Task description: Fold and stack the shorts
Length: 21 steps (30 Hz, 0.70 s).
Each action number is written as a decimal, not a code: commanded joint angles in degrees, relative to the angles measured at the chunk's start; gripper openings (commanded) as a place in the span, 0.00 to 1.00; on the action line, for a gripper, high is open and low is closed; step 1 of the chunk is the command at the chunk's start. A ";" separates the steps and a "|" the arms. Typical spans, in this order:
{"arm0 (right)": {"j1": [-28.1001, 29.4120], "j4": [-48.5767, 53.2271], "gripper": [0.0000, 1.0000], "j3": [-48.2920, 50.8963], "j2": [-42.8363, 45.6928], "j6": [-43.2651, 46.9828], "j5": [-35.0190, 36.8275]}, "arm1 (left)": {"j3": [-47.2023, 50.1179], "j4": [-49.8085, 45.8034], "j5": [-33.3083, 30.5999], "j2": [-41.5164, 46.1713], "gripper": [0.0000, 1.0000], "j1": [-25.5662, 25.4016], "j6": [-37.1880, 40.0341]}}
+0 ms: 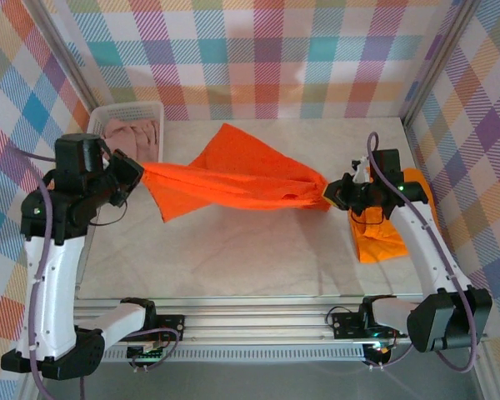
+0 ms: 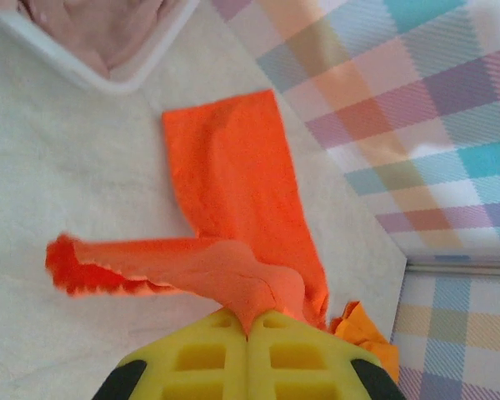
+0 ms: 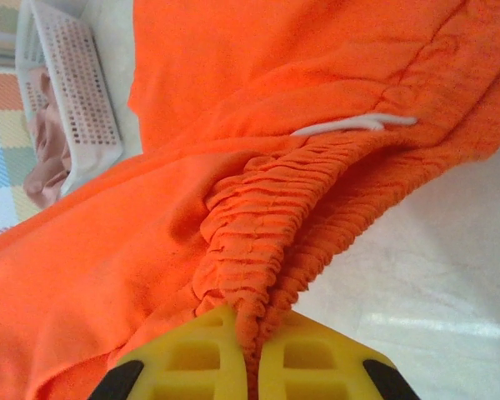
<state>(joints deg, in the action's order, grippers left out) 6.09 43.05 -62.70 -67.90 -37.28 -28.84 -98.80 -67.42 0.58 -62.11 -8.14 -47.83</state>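
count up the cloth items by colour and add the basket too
orange shorts: 2, the stretched pair across the table and the crumpled pair lying at the right
pink shorts: 1, bundled in the basket; anything beneath it is hidden
white mesh basket: 1
total: 4

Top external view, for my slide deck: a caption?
Left claw and right claw hold orange shorts stretched between them; pink shorts sit in the basket.
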 commanded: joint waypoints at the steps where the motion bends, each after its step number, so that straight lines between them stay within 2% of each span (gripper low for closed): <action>1: 0.50 2.83 0.00 -0.83 2.02 2.01 -3.98 | -4.39 -4.28 -3.52 0.45 0.00 0.76 3.38; 5: 0.51 3.51 0.00 0.09 2.77 2.10 -2.16 | -3.55 -2.95 -2.41 1.20 0.00 0.81 3.38; 11: 0.59 5.33 0.00 0.16 1.95 2.89 6.04 | 4.94 3.29 1.95 -0.79 0.00 0.85 2.72; 16: 0.51 2.10 0.00 1.11 -0.76 -0.14 7.72 | 7.92 9.42 2.22 -6.42 0.00 0.84 2.59; 21: 0.33 -1.77 0.00 2.70 -2.67 -3.59 9.88 | 6.25 12.97 2.23 -14.94 0.00 0.85 2.78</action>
<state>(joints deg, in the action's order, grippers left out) 6.72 44.14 -60.86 -69.89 -38.24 -21.28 -91.57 -58.94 2.50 -74.56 -8.05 -45.74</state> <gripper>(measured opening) 0.078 0.049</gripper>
